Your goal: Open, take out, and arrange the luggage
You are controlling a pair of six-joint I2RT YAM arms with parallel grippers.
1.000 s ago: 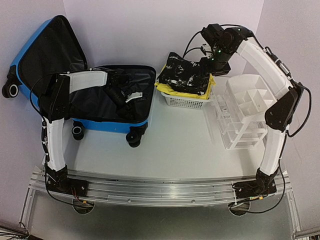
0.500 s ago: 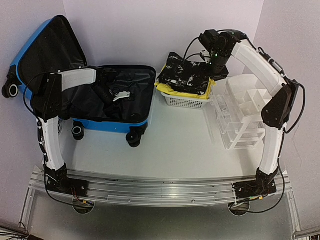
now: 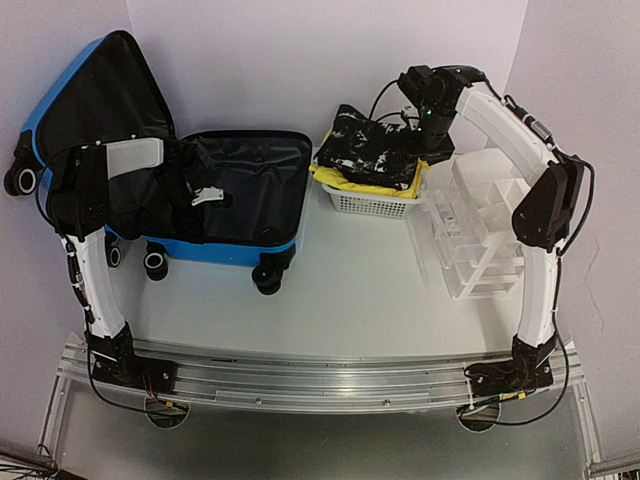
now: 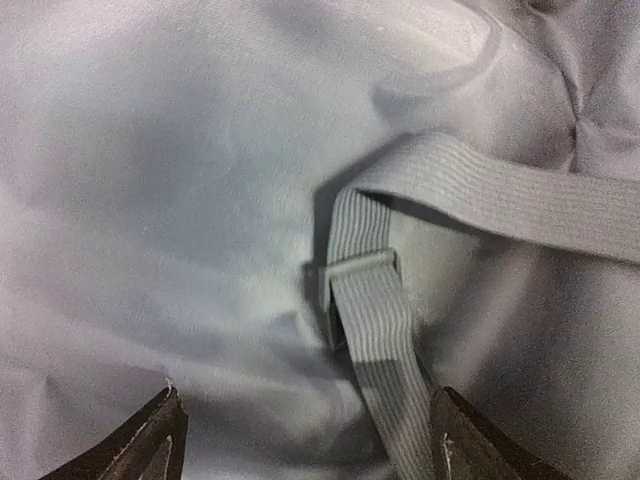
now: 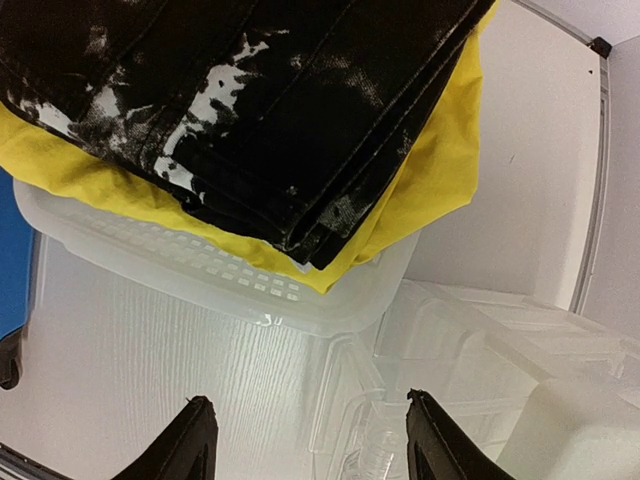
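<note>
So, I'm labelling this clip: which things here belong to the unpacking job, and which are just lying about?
Job: blue suitcase, its grey strap, left hand inside it.
Lying about: white basket, black-and-white cloth and yellow cloth in it, clear plastic organiser.

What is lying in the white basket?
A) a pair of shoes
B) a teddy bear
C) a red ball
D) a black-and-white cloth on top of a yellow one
D: the white basket holds a black-and-white cloth lying on top of a yellow cloth, whose edges stick out beneath it.
</note>
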